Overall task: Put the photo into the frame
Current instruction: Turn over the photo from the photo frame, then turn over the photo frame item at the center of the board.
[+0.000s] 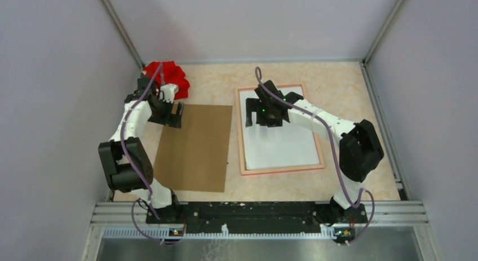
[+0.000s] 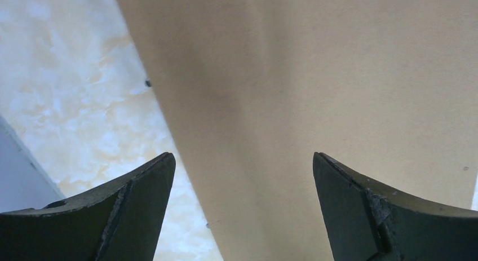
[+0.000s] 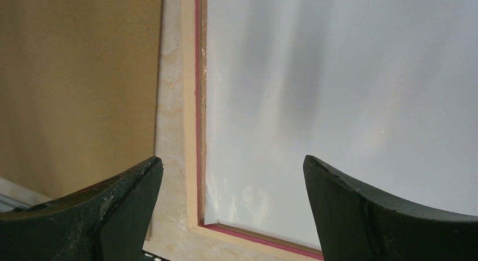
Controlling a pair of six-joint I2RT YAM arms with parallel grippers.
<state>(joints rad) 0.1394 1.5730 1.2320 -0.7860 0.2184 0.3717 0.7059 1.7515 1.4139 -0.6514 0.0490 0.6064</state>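
Inside the pink-edged wood frame [image 1: 282, 169] we've got the white-backed photo [image 1: 280, 142], w/ right gripper [image 1: 264, 122] spread wide above it, left gripper [image 1: 175, 116] likewise over flat brown board [image 1: 194, 151].

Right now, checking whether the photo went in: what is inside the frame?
The photo, white back up, fills the frame. Its picture side faces down, unseen, and the right gripper covers its top.

Pale lilac walls [image 1: 56, 103], alu corner posts [image 1: 121, 30]; beige marbled tabletop [image 1: 338, 75]; metal rail [image 1: 406, 211] at front.
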